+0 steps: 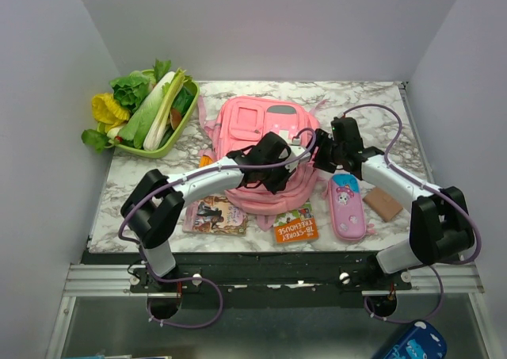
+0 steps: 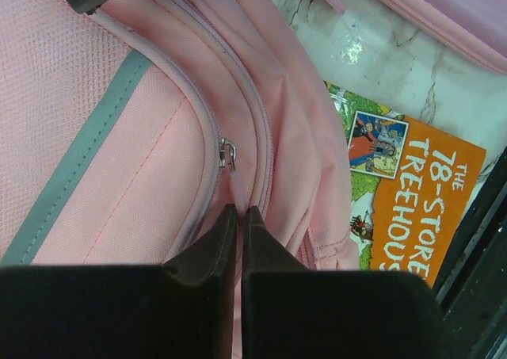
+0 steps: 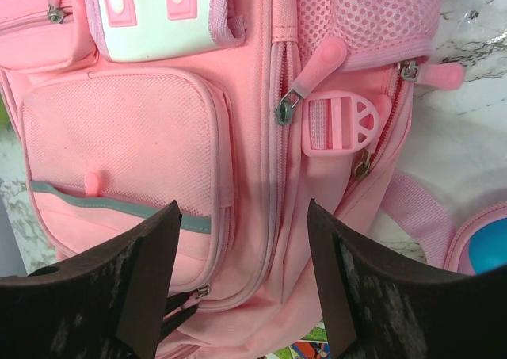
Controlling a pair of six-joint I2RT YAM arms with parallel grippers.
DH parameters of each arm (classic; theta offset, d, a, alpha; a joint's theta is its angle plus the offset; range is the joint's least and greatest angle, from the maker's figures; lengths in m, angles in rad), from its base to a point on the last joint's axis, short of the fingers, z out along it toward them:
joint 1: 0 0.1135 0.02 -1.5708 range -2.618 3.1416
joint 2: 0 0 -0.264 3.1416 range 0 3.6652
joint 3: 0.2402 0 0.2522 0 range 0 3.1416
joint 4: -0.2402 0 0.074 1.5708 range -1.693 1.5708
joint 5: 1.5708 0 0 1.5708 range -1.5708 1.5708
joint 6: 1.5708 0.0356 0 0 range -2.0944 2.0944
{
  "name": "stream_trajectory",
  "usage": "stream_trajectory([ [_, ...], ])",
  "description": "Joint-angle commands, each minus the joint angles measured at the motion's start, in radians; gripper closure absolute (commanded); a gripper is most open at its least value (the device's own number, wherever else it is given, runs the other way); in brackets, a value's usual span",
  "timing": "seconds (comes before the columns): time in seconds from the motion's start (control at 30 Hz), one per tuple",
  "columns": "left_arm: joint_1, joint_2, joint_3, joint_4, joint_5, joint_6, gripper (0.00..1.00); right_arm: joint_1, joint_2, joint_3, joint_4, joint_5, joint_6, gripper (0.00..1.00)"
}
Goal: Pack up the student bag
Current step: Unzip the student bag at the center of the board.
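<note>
Plainly, the left gripper (image 2: 240, 213) pinches its jaws shut on the student bag (image 2: 119, 169) near its near edge; the right gripper (image 3: 242, 210) hangs wide open over the bag, holding nothing.

student bag (image 1: 261, 121): lower middle covered by the left arm (image 1: 207, 177) in the overhead view.
left gripper (image 2: 240, 215): fingers pressed together at the bag's zip seam; whether fabric is caught between them cannot be told.
orange book (image 1: 295, 229): upper edge lies under the bag.
picture book (image 1: 215, 215): cover print too small to read.
blue object (image 1: 413, 343): cut off by the lower edge.
pencil case (image 3: 485, 244): only a corner in the right wrist view.
</note>
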State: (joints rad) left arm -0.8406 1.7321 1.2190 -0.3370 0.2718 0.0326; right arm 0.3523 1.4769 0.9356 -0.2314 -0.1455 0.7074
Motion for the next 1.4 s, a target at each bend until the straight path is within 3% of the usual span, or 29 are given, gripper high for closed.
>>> stream_trajectory([
  [0.0, -0.011, -0.02, -0.003, 0.021, -0.043, 0.0, 0.93, 0.002, -0.018, -0.003, 0.012, -0.023, 0.009, 0.27],
  [0.13, -0.011, -0.048, 0.0, 0.013, -0.054, 0.006, 1.0, 0.002, -0.018, 0.0, 0.012, -0.029, 0.006, 0.28],
  [0.53, -0.011, -0.2, -0.016, -0.065, -0.08, 0.043, 1.0, 0.03, -0.003, 0.046, 0.044, -0.094, 0.012, 0.28],
  [0.87, -0.011, -0.203, -0.069, -0.036, -0.105, 0.053, 1.0, 0.06, 0.037, 0.031, 0.116, -0.189, 0.075, 0.3],
  [1.17, -0.011, -0.206, -0.072, -0.011, -0.114, 0.058, 1.0, 0.103, 0.046, 0.016, 0.056, -0.18, 0.092, 0.34],
  [1.3, -0.011, -0.2, -0.073, -0.005, -0.12, 0.064, 1.0, 0.117, 0.048, 0.02, 0.063, -0.18, 0.109, 0.44],
  [1.37, -0.011, -0.197, -0.076, -0.004, -0.128, 0.07, 1.0, 0.122, 0.052, 0.025, 0.075, -0.187, 0.119, 0.55],
])
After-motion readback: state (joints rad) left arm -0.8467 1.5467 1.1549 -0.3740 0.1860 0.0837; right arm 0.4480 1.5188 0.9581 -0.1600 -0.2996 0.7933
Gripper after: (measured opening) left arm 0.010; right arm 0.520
